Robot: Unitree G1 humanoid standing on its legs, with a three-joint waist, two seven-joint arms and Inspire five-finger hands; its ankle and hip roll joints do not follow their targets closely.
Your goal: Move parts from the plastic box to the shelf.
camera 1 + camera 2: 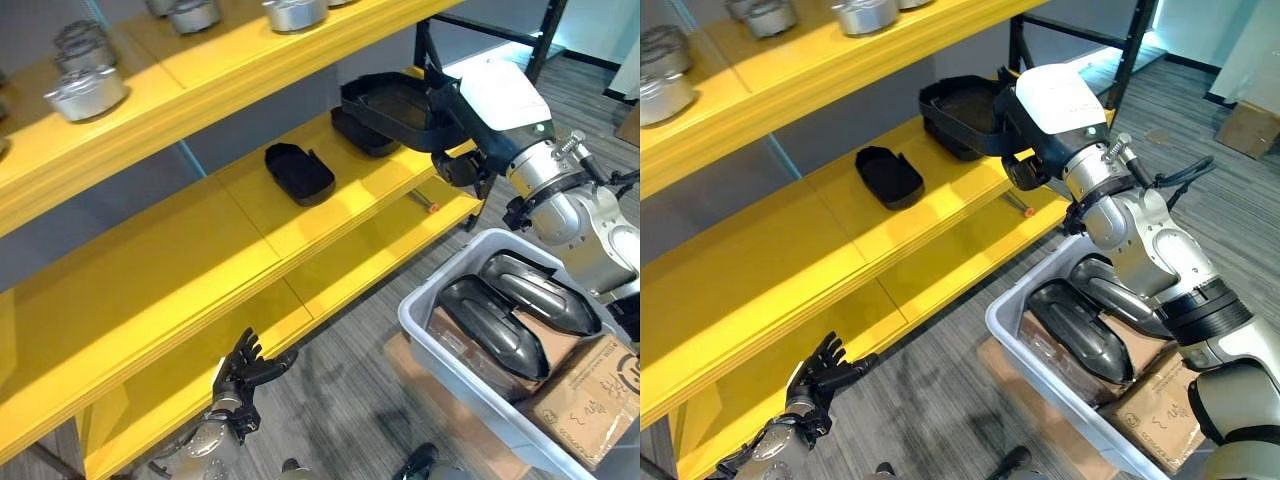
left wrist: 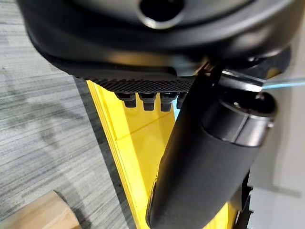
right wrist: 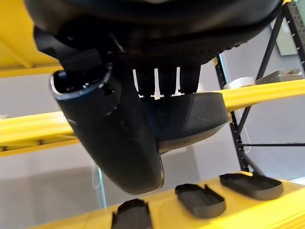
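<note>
Down low, the dark left hand (image 1: 243, 372) hangs open and idle by the floor, beside the grey plastic box (image 1: 440, 345) of glossy black moulded parts (image 1: 492, 325). Beyond, the right hand (image 1: 1025, 130) grips a matte black tray-shaped part (image 1: 958, 110) over the yellow middle shelf (image 1: 240, 215); I'd lower it level beside the flat black parts (image 1: 298, 172) lying there before letting go

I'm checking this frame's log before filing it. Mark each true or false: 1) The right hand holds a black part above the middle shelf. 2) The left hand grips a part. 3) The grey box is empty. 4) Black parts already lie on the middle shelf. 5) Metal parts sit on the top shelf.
1) True: the right hand is curled on a black tray-shaped part over the middle shelf.
2) False: the left hand is open and holds nothing.
3) False: the plastic box holds dark parts.
4) True: a black part on the shelf.
5) True: metal parts.
</note>
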